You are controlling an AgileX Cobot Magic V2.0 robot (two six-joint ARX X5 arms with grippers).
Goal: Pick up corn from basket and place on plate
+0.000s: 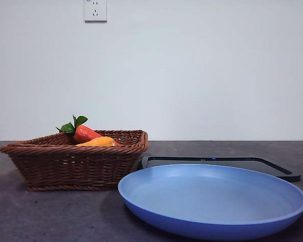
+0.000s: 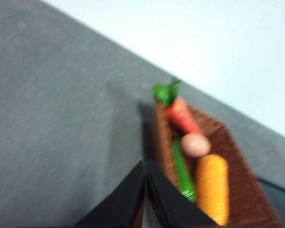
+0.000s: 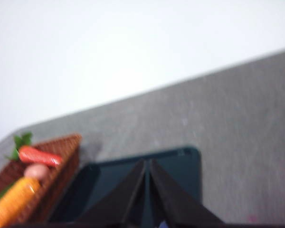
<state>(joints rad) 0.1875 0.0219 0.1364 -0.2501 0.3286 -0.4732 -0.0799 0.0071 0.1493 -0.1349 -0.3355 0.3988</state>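
Note:
The brown wicker basket (image 1: pixel 76 161) stands on the left of the table, and the orange-yellow corn (image 1: pixel 97 142) lies inside it, just showing over the rim. The large blue plate (image 1: pixel 212 199) sits at front right, nothing on it. In the left wrist view my left gripper (image 2: pixel 146 167) is shut and empty, high up beside the basket (image 2: pixel 237 166), with the corn (image 2: pixel 212 187) lying lengthwise in it. My right gripper (image 3: pixel 147 165) is shut too, above the black tray, with the corn (image 3: pixel 12 202) and basket (image 3: pixel 61 164) off to one side. Neither gripper appears in the front view.
A red carrot with green leaves (image 1: pixel 83 132) lies in the basket behind the corn, with a small pinkish round item (image 2: pixel 195 145) and a green item (image 2: pixel 182 168) beside them. A flat black tray (image 1: pixel 272 166) lies behind the plate. A wall stands behind the table.

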